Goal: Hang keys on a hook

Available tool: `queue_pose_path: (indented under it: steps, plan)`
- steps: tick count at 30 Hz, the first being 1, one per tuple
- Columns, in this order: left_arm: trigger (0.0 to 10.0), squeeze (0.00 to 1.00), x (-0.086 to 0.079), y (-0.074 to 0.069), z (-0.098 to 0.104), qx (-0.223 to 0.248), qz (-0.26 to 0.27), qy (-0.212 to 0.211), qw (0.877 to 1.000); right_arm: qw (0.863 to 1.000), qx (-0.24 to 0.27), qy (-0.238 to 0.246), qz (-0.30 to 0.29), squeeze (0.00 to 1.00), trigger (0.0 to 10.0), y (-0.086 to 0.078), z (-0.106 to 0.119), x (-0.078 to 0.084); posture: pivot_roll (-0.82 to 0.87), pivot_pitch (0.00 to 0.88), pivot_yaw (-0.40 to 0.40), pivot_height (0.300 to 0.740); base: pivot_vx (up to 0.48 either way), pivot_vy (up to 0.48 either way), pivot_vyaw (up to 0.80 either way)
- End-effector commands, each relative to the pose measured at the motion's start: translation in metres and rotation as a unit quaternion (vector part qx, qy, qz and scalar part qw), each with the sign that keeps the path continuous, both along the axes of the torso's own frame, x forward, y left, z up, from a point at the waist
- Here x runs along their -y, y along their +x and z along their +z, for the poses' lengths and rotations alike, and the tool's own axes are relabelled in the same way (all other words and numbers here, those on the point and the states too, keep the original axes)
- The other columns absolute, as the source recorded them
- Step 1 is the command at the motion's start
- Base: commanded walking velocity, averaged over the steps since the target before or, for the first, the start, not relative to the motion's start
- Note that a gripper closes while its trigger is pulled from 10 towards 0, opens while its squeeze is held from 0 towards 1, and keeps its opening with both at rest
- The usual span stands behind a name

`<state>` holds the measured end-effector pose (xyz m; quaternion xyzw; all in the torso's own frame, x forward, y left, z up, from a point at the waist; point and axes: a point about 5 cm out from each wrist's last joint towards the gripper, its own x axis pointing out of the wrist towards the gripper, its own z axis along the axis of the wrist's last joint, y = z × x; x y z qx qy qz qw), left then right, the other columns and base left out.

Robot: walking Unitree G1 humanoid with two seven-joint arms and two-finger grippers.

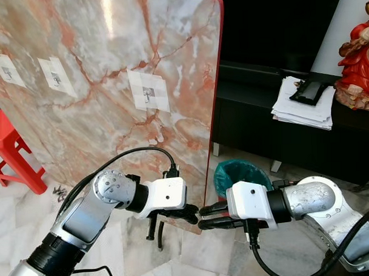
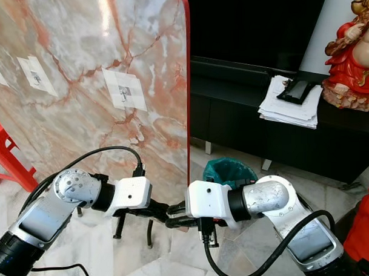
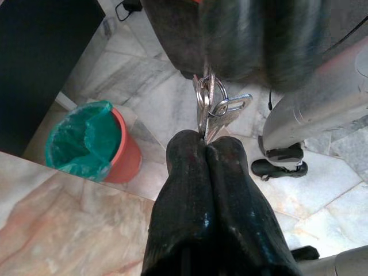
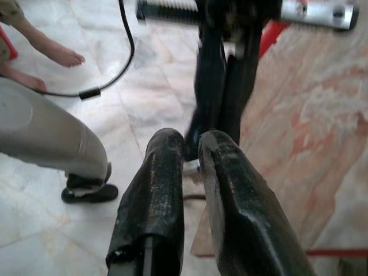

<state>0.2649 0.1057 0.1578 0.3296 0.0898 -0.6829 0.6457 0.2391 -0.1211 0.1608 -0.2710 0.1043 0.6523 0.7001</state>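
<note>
A bunch of silver keys point(image 3: 214, 106) on a ring sticks out of my left gripper point(image 3: 205, 141), which is shut on them. The left gripper point(image 1: 193, 215) is held low in front of the pink marble board point(image 1: 109, 68), tip to tip with my right gripper point(image 1: 202, 216). The right gripper point(image 4: 191, 144) has its fingers narrowly apart, one on each side of the keys' far end. Small hooks on white squares point(image 1: 148, 91) are fixed high on the board, well above both grippers. Two more white squares point(image 1: 56, 76) sit further left.
A bin with a green liner point(image 1: 240, 175) stands right of the board's red edge. A red stool point(image 1: 12, 150) is at the left. A black cabinet point(image 1: 263, 123) carries papers point(image 1: 304, 103) and a red statue point(image 1: 357, 53). A person's bare feet point(image 4: 57, 54) stand nearby.
</note>
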Motion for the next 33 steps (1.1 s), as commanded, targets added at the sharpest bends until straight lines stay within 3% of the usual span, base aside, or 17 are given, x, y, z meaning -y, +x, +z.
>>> queue_pose_path:
  steps: [1,23,33]
  plan:
    - [10.0,0.00,0.001,0.000,0.009,0.007,-0.008,-0.009,1.000,1.000,0.001,-0.009,-0.005,0.00,10.0,0.001,-0.002,0.002,-0.09,0.000,0.035,0.740,0.000,0.000,0.00]
    - [10.0,0.00,0.005,-0.003,0.010,0.005,-0.015,-0.007,1.000,0.999,0.031,0.003,-0.037,0.00,10.0,0.014,0.003,0.005,-0.09,0.000,0.033,0.740,0.000,0.000,0.00]
    - [10.0,0.00,0.007,-0.004,0.007,0.003,-0.018,-0.003,1.000,0.999,0.027,0.015,-0.026,0.00,10.0,0.011,0.005,0.002,-0.09,0.000,0.033,0.740,0.000,0.000,0.00]
